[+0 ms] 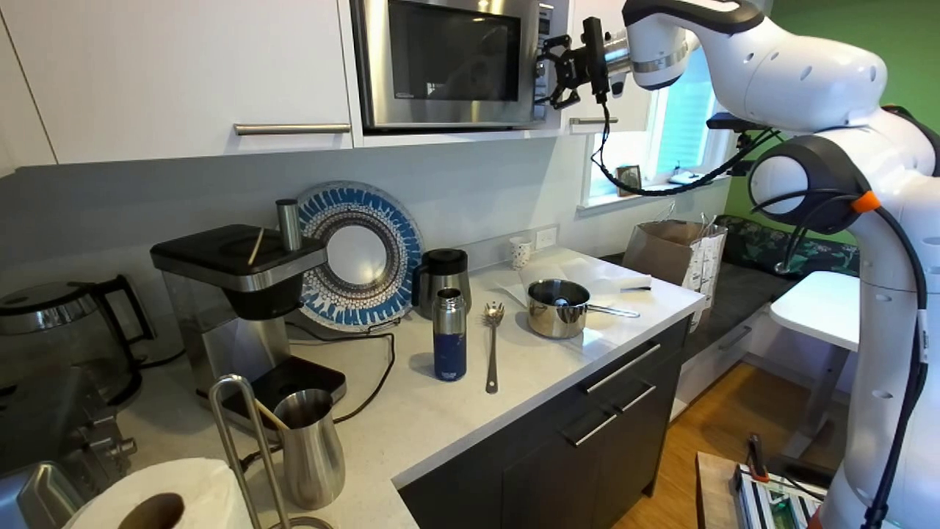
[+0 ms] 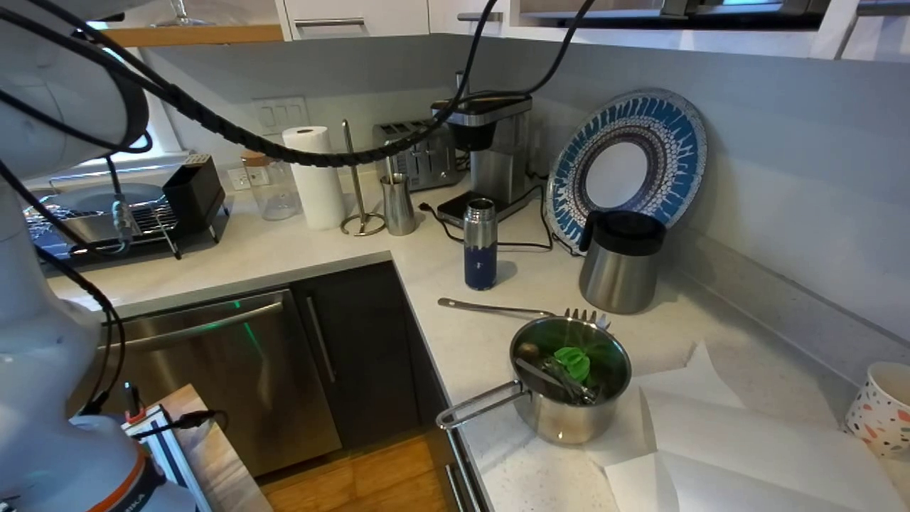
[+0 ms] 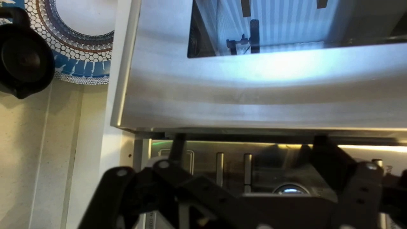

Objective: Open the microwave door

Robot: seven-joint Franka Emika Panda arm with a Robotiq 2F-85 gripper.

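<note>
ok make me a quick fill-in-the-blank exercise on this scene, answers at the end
The gripper is near the edge of the microwave door, and its jaws are not shut but ____.
The lower part of the bottle on the counter is coloured ____.
One item inside the saucepan is bright ____.

Missing words: open; blue; green

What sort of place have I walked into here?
A kitchen, most likely in a home: a boxy stainless-steel microwave, a black-and-silver coffee machine and a round, shiny steel saucepan point to it.
</note>
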